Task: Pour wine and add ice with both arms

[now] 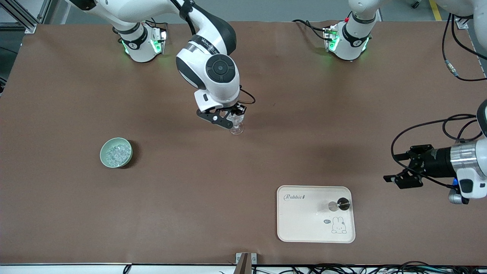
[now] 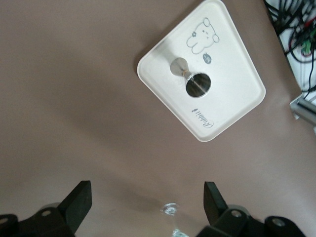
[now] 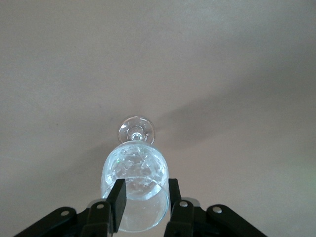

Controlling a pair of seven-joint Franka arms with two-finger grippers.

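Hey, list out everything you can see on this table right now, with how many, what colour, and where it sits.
Wine glass: one, clear, mid-table, farther from the front camera than the tray, ice chunks inside.
Bowl: one, pale green, toward the right arm's end of the table.
Ice: many small clear chunks, in the bowl.
Tray: one, cream with a rabbit print, nearest the front camera.
Metal jigger: one, silver, standing on the tray.
Table: one, brown cover.
Right gripper: one, black, opening at the wine glass bowl.
Left gripper: one, black, open, over the left arm's end of the table, moving.
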